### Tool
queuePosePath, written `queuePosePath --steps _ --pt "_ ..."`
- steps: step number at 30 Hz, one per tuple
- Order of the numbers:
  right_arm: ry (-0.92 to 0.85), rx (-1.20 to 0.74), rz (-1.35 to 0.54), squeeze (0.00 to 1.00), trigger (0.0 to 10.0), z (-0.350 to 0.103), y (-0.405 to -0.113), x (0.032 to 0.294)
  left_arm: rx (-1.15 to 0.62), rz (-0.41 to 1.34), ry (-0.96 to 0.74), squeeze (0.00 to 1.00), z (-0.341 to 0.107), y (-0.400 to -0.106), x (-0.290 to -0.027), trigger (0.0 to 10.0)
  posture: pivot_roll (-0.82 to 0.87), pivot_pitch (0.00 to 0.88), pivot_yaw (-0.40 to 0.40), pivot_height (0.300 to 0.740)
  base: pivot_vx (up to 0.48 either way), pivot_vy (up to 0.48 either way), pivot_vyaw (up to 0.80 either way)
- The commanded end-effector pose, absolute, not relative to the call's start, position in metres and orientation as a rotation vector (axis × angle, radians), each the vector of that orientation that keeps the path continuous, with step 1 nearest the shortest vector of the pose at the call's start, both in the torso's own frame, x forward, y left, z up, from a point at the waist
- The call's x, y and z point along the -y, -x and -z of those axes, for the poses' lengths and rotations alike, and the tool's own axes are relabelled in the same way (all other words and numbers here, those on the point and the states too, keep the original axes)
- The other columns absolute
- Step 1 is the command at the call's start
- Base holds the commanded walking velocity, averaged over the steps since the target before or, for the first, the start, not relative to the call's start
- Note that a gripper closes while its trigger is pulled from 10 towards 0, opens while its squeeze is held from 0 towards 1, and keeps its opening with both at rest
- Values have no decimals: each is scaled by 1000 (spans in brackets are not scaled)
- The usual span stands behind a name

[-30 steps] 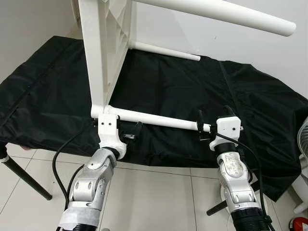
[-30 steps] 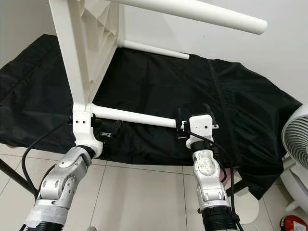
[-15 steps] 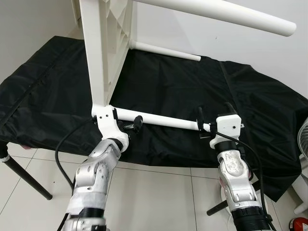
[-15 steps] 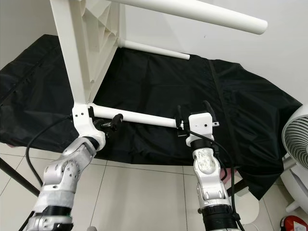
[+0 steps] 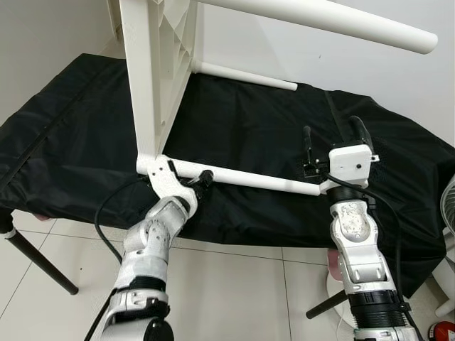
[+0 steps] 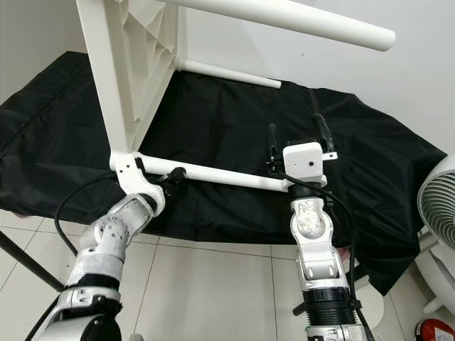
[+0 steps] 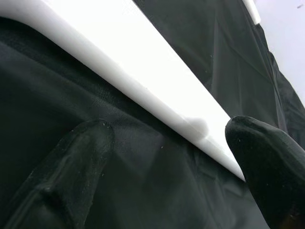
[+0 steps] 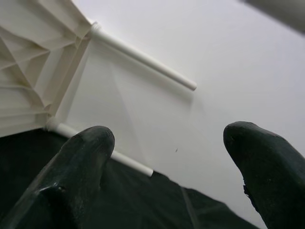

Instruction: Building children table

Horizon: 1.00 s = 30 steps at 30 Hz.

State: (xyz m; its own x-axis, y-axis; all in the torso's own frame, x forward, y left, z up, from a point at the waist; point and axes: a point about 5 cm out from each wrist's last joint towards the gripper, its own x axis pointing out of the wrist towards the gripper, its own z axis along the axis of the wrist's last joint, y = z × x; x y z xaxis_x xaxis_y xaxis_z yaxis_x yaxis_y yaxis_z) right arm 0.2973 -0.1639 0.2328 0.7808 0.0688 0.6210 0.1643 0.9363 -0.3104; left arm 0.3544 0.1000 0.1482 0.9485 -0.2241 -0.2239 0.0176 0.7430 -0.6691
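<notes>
Black cloth [image 5: 270,135] drapes a work surface under a white wall, and in the left eye view the white children's table [image 5: 160,78] lies tipped on its side on it, its nearest leg [image 5: 242,179] running level above the front edge; the left gripper [image 5: 186,186] sits by that leg's root and the right gripper [image 5: 331,142] rises with fingers spread just past its free end. Through the left wrist view, parted fingertips [image 7: 86,157] flank the leg without closing on it. Looking from the right wrist, open fingertips [image 8: 90,157] frame the bare white wall and a leg's end.
</notes>
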Motion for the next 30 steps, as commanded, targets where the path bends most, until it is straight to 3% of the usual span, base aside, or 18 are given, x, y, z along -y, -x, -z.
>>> queuePosePath --steps 1,15,30 --pt "400 700 47 0 10000 -239 -295 164 -323 124 745 0 -144 -356 -98 10000 73 93 -49 740 0 0 0" --pt "485 796 22 0 10000 -259 -288 153 -288 113 788 0 -161 -373 -98 10000 71 110 -38 740 0 0 0" --pt "723 998 14 0 10000 -302 -287 138 -273 -18 815 0 -154 -382 -120 10000 67 116 -39 740 0 0 0"
